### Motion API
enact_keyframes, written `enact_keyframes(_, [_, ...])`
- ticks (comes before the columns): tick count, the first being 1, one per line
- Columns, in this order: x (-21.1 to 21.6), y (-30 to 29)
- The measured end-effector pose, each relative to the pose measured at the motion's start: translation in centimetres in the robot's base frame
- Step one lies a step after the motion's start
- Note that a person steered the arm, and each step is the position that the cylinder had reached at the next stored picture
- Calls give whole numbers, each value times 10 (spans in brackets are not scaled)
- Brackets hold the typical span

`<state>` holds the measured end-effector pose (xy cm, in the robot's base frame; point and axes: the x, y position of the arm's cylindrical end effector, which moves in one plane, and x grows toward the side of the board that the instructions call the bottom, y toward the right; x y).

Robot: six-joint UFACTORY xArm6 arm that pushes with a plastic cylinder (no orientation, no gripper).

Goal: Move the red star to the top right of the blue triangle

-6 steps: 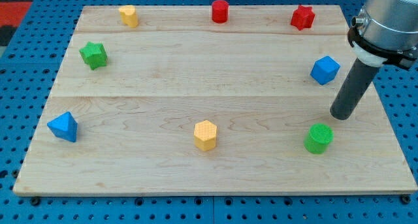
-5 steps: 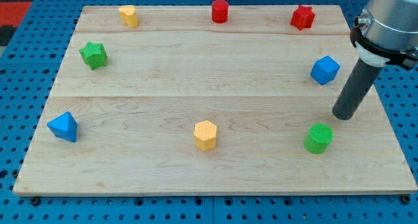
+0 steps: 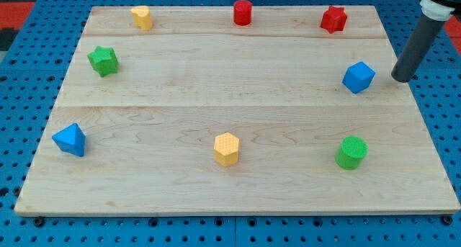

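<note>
The red star (image 3: 333, 19) lies near the board's top right corner. The blue triangle (image 3: 70, 140) lies at the view's far left, low on the board. My tip (image 3: 402, 78) is at the board's right edge, just right of the blue cube (image 3: 358, 77) and well below and right of the red star. It touches no block.
A red cylinder (image 3: 243, 12) and a yellow block (image 3: 142, 18) sit along the top edge. A green star (image 3: 103, 60) is at upper left. A yellow hexagon (image 3: 226, 148) is at bottom middle, a green cylinder (image 3: 351, 152) at lower right.
My tip has moved towards the view's top and a little right, from beside the green cylinder to beside the blue cube. No block has moved.
</note>
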<state>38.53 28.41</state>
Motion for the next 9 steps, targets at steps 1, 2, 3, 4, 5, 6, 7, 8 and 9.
enact_keyframes(1, [-17, 8])
enact_keyframes(2, [-23, -8])
enact_keyframes(3, [-23, -8])
enact_keyframes(4, [-55, -9])
enact_keyframes(5, [-108, -9])
enact_keyframes(6, [-143, -7])
enact_keyframes(7, [-174, -29])
enact_keyframes(8, [-149, -115])
enact_keyframes(9, [-135, -199])
